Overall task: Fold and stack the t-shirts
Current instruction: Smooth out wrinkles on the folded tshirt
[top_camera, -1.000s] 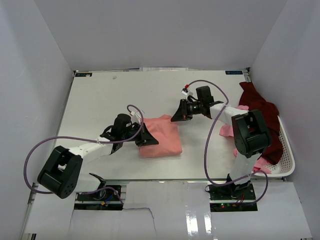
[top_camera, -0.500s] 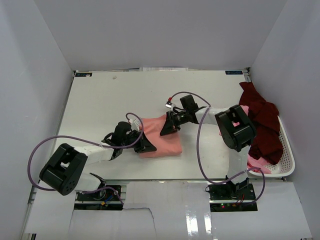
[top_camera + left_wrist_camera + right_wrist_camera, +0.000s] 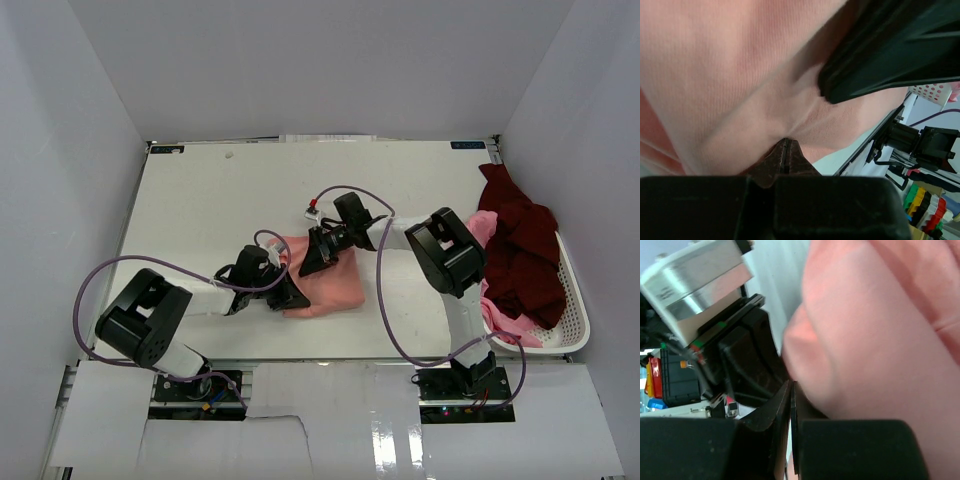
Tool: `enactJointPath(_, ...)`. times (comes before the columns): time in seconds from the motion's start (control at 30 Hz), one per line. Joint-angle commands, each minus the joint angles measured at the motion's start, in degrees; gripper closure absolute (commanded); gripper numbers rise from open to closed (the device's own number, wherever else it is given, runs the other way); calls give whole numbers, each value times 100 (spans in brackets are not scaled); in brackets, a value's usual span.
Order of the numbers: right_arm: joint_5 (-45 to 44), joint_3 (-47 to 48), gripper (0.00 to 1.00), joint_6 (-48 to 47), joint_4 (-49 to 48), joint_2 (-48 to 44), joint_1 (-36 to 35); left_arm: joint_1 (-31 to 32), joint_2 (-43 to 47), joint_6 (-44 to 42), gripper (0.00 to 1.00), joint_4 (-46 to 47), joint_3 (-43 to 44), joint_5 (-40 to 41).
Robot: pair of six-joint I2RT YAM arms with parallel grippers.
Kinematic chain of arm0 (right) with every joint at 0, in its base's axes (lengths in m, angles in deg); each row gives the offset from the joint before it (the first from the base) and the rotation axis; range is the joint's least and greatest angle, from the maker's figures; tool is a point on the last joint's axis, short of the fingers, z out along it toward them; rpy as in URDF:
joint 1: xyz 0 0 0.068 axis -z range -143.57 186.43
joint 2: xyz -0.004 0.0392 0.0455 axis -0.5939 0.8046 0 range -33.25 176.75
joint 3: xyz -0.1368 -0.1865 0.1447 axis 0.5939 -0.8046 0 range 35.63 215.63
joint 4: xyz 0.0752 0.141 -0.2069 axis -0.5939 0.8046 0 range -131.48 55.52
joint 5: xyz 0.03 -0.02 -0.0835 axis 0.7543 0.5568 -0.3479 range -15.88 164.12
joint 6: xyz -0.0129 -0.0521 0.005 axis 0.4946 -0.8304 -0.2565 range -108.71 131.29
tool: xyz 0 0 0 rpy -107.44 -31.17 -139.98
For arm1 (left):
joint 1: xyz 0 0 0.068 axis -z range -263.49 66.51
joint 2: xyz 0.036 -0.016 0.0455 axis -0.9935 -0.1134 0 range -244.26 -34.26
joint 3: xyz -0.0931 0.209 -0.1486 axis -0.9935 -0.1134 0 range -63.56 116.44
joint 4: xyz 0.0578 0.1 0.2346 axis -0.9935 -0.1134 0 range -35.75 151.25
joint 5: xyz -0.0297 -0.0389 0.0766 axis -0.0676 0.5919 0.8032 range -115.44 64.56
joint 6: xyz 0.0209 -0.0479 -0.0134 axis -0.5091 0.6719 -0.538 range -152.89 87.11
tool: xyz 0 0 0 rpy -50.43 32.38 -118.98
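A folded salmon-pink t-shirt [image 3: 335, 288] lies on the white table [image 3: 220, 200] between the two arms. My left gripper [image 3: 291, 296] is shut, its tip pushed into the shirt's left edge, where the cloth [image 3: 740, 75] puckers around the closed tip [image 3: 785, 143]. My right gripper [image 3: 312, 262] is also shut and rests on the shirt's upper left part; pink cloth [image 3: 880, 330] bulges beside its closed tip [image 3: 791, 386]. I see no cloth between either pair of jaws. A dark maroon t-shirt [image 3: 520, 250] and a lighter pink t-shirt [image 3: 503, 322] lie heaped at the right.
The white slotted basket [image 3: 577, 300] stands at the table's right edge under the heaped shirts. The two grippers are close together, the right one's black body [image 3: 890, 45] showing in the upper right of the left wrist view. Grey walls enclose the table on three sides.
My right gripper has swept left and nearer across the salmon-pink shirt, ending close to the left gripper. The left gripper has shifted slightly nearer along the shirt's left edge.
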Motion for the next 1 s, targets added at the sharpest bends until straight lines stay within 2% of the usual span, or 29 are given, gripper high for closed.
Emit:
enactJointPath(0.0, 58, 308, 92, 1, -244, 362, -60, 28, -327, -289, 100, -431, -39, 443)
enactJointPath(0.47, -522, 1134, 92, 97, -666, 1058, -157, 125, -257, -395, 100, -712, 5, 689)
enactJointPath(0.83, -1392, 2706, 92, -193, -324, 1918, -165, 213, -257, -412, 100, -747, 31, 654)
enactJointPath(0.97, -1629, 3435, 92, -481, 289, 2322, -165, 239, -266, -421, 100, -774, 58, 628)
